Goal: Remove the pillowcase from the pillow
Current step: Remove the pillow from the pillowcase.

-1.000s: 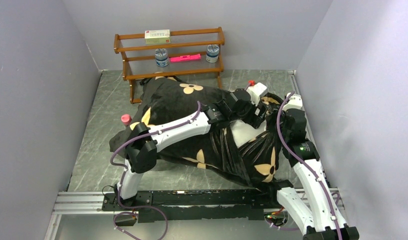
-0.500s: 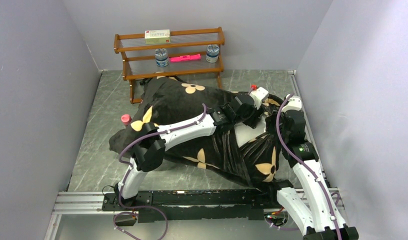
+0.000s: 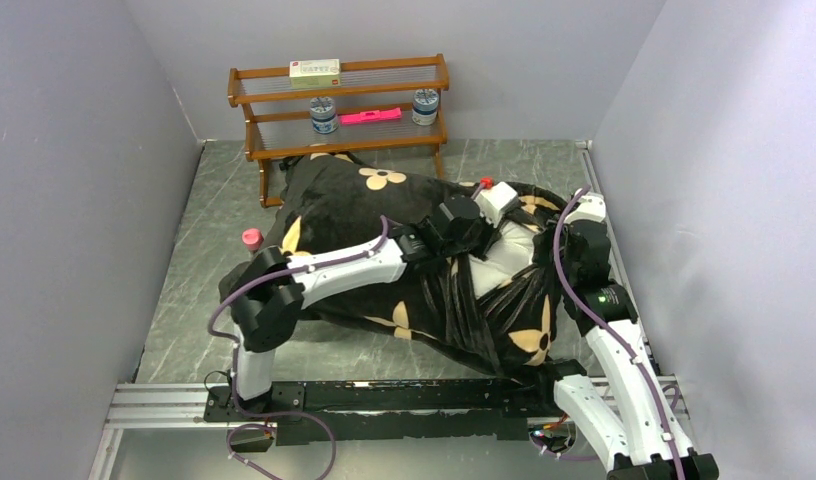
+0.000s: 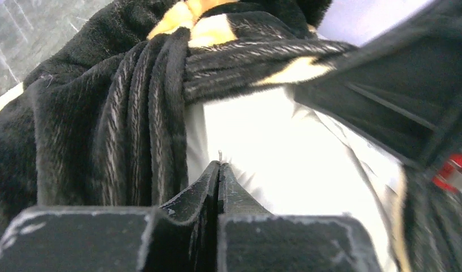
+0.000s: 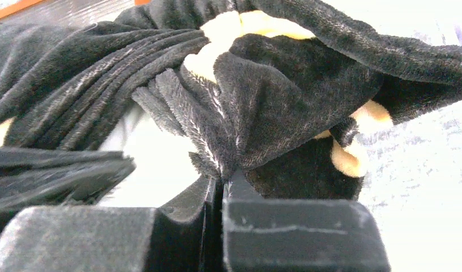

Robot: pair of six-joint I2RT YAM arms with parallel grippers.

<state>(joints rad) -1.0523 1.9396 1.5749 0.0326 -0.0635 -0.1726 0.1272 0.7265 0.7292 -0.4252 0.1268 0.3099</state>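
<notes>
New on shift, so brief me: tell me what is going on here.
A black plush flower-printed pillowcase is being stripped off a plump white pillow. The robot's right fingers are clamped on bunched pillowcase plush; its left fingers are shut, apparently pinching exposed white pillow fabric. Only a small patch of pillow is bare.

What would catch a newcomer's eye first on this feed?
The big black pillowcase with tan flowers, heaped across the middle of the table, and the white pillow bulging from its open end on the right. Both grippers meet there: the left gripper is pinched shut on the pillow, the right gripper shut on bunched pillowcase plush.
</notes>
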